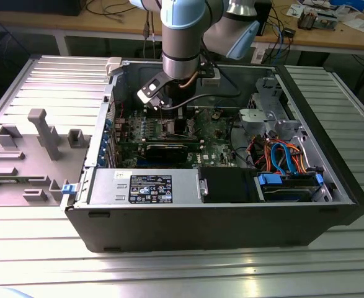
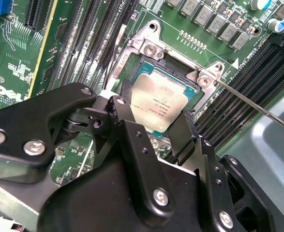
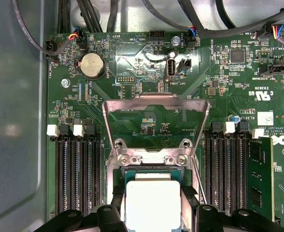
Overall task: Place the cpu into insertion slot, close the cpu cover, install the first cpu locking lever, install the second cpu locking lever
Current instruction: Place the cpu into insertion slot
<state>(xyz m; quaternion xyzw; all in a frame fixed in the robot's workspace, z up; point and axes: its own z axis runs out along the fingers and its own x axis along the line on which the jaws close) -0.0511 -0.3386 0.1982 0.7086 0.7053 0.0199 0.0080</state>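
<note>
Inside the open computer case [image 1: 200, 223], the single arm's gripper [image 1: 162, 98] hangs over the green circuit board [image 1: 222, 133]; in the first wrist view the cpu cover [image 3: 156, 100] stands tipped up on its hinge, its window open, clear of the insertion slot [image 2: 146, 60]; the cpu [image 2: 158, 99] lies directly between the black fingers [image 2: 116, 107], squared to the slot, and being square it has no long axis to mind; the jaws press on two opposite edges, pinching the cpu at or just over the socket; whether it is fully seated I cannot tell; count one case, one board, one cover, one slot, one cpu, and two thin locking levers [image 2: 258, 109] that I can make out, slanting away beside the slot.
</note>
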